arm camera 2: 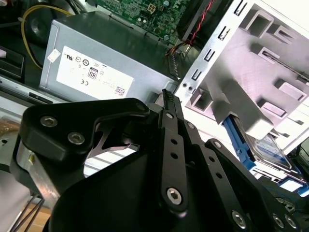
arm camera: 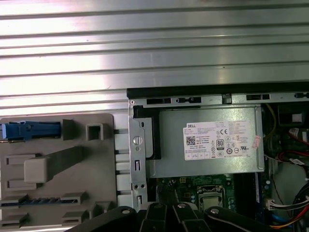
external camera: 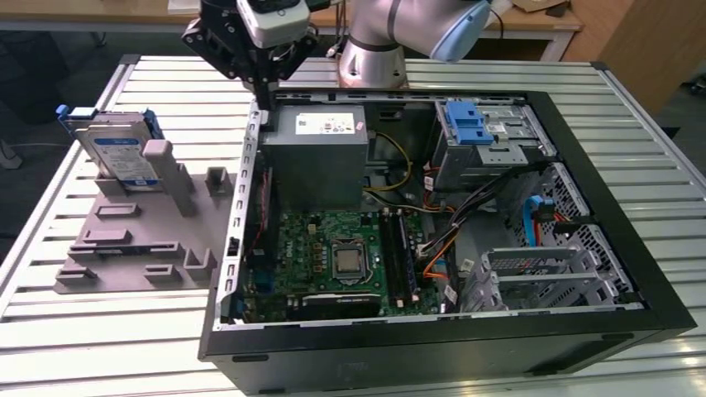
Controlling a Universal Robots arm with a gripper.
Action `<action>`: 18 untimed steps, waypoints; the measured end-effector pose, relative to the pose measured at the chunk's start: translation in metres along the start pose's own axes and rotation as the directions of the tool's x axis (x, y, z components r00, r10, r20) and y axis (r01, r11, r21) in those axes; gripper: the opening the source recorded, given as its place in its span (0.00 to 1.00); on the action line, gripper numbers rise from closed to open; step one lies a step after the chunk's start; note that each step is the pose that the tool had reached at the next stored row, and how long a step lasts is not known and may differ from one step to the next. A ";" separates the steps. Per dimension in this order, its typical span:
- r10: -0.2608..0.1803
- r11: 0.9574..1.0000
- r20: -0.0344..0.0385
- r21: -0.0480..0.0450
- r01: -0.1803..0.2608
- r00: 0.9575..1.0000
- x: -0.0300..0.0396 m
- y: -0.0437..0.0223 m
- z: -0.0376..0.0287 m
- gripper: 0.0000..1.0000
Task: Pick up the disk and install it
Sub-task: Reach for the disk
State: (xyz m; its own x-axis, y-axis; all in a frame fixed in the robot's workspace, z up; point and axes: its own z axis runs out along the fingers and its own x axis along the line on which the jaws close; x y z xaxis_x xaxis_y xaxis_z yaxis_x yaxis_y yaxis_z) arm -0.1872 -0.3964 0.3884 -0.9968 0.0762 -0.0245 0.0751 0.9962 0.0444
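Observation:
The disk (external camera: 116, 153), a silver drive with a white-and-blue label in a blue carrier, stands on edge in the grey holder (external camera: 132, 248) at the exterior view's left. In the first wrist view its blue end (arm camera: 30, 130) shows from above, and in the second wrist view its label (arm camera 2: 268, 147) shows behind the holder. My gripper (external camera: 266, 93) hangs above the rear left corner of the open computer case (external camera: 617, 178), well to the right of the disk. Its fingers (arm camera 2: 167, 96) are shut with nothing between them. Their dark tips (arm camera: 164, 195) also show in the first wrist view.
The grey power-supply box (external camera: 320, 157) with a white sticker sits just below the gripper inside the case. A grey drive cage with a blue latch (external camera: 469, 124) stands at the case's far right. The motherboard (external camera: 342, 256) lies in the middle. Everything rests on a slatted metal table (external camera: 111, 331).

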 end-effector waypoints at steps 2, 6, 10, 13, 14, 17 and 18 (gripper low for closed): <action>0.000 1.000 0.000 0.000 0.000 1.000 0.0005 0.0000 0.0002 0.11; 0.000 1.000 0.000 0.000 0.000 1.000 0.0016 -0.0001 0.0005 0.11; 0.000 1.000 0.000 0.000 0.000 1.000 0.0026 -0.0002 0.0009 0.11; 0.000 1.000 0.000 0.000 0.000 1.000 0.0033 -0.0003 0.0012 0.11; 0.000 1.000 0.000 0.000 0.000 1.000 0.0035 -0.0003 0.0013 0.11; 0.000 1.000 0.000 0.000 0.000 1.000 0.0044 -0.0004 0.0015 0.11; 0.000 1.000 0.000 0.000 0.000 1.000 0.0046 -0.0004 0.0016 0.11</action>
State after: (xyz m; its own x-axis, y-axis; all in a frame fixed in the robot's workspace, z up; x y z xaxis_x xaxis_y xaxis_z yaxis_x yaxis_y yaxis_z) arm -0.1918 -0.3964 0.3867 -0.9968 0.0762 -0.0245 0.0751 0.9962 0.0444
